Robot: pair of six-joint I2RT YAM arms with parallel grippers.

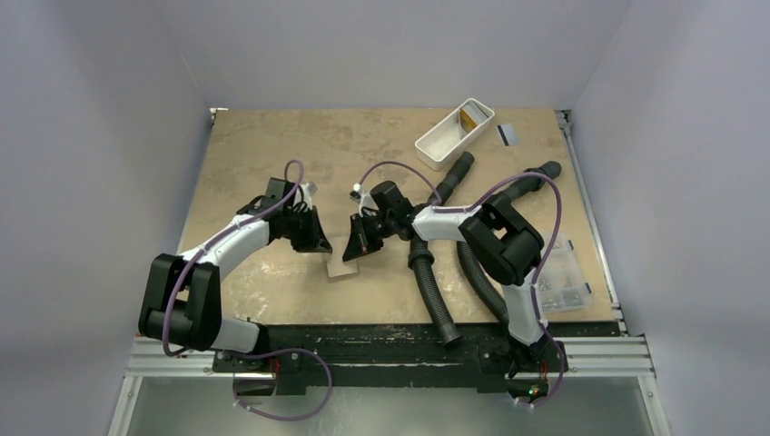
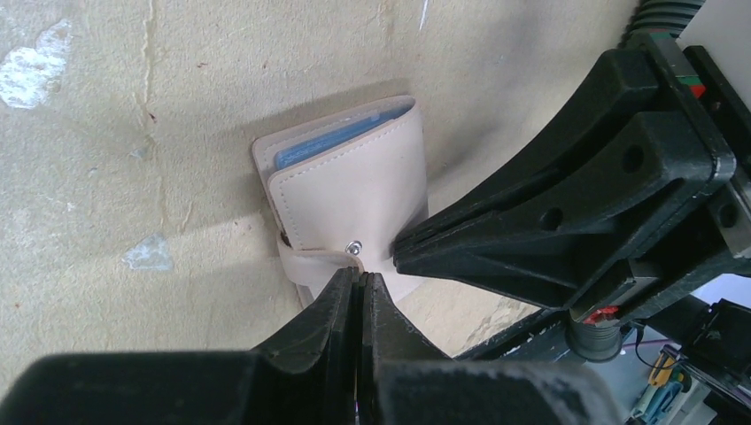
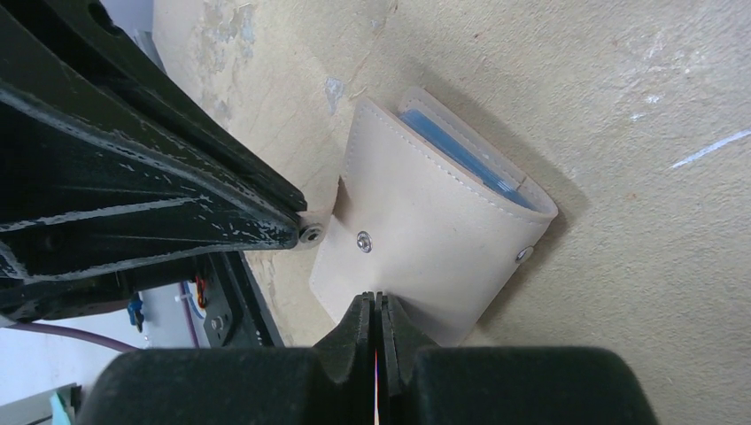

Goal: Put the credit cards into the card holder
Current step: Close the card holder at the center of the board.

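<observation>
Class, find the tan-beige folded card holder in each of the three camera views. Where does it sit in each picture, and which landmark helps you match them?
Top external: the tan-beige folded card holder is small, just left of and below the picture's centre.
Left wrist: it fills the centre.
Right wrist: centre, slightly right.
Shared landmark: the light blue plastic card peeks from its open edge in both wrist views; it is too small to make out from above.
</observation>
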